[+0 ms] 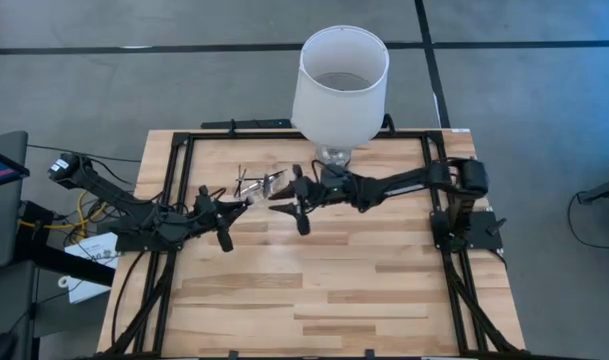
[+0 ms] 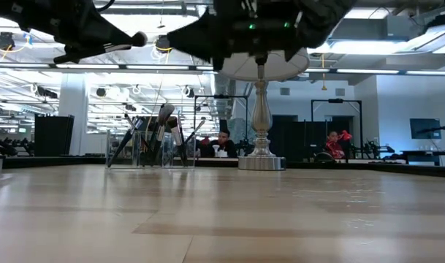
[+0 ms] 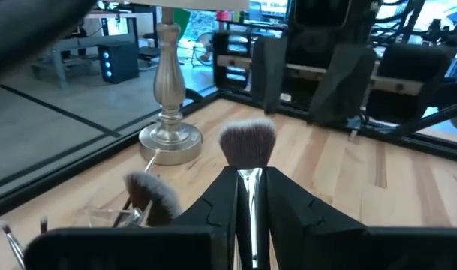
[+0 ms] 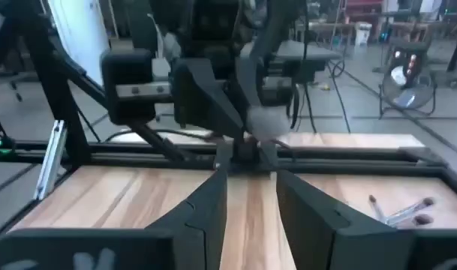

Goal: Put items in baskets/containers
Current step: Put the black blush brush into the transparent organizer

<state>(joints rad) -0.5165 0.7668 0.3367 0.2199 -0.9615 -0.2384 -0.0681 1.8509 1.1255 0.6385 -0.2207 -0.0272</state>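
A makeup brush is clamped between the left gripper fingers, raised above the table. Right gripper faces it, jaws parted, empty. Clear case stands near the lamp base; table front is open.

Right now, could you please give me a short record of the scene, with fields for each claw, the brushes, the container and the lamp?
left claw: shut on a makeup brush, bristles pointing forward, held above the table
right claw: open, nothing between the fingers, facing the left arm
clear container: stands on the table near the lamp, several brushes upright in it
lamp: white shade, at the table's far edge
table: light wood
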